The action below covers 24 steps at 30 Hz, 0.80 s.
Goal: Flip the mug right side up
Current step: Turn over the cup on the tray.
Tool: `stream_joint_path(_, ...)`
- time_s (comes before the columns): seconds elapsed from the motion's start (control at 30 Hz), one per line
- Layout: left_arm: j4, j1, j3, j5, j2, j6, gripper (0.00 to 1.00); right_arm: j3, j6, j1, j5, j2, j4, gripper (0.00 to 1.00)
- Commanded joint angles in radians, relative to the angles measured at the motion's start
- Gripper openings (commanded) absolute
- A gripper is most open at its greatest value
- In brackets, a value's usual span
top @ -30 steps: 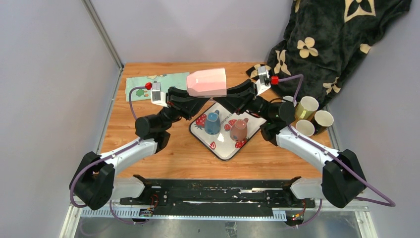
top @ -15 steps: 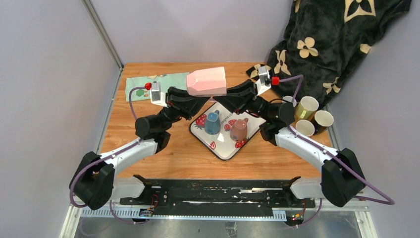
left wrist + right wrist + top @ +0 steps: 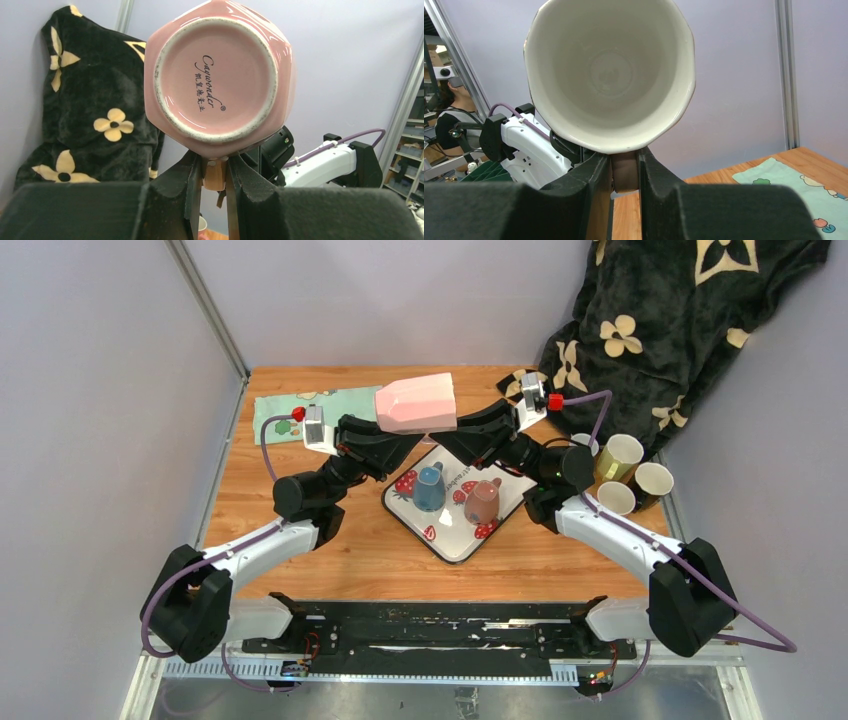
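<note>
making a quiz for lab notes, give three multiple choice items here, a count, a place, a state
1. How many small cups stand on the white strawberry-print tray? A one; B four; C two.
2. Where is the pink faceted ceramic mug? A on that tray; B held aloft; C on the floor.
3. How is the mug turned? A sideways; B upright; C mouth down.
1C, blue cup and brownish cup; 2B, left pincer and right pincer clamp its handle; 3A, base faces left, mouth right.

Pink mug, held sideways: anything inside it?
Nothing: the pink mug shows a bare white interior down to its bottom. Its handle is mostly covered by the right gripper.
</note>
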Motion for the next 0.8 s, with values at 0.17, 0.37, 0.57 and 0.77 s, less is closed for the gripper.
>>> stream_joint_path(0.17,0.076,-0.029,0.042,0.059,0.009,0.008,0.00,0.043,-0.003,0.025,0.042,-0.018,-0.025,0.00)
stream_joint_path(0.37,0.076,-0.029,0.041,0.056,0.005,0.007,0.00,0.030,-0.030,0.025,0.046,-0.043,-0.048,0.00)
stream_joint_path(0.57,0.076,-0.029,0.033,0.043,-0.005,0.014,0.00,0.019,-0.034,0.026,0.047,-0.052,-0.042,0.26)
stream_joint_path(0.77,0.077,-0.029,0.031,0.043,-0.009,0.013,0.00,0.019,-0.023,0.026,0.037,-0.048,-0.026,0.38)
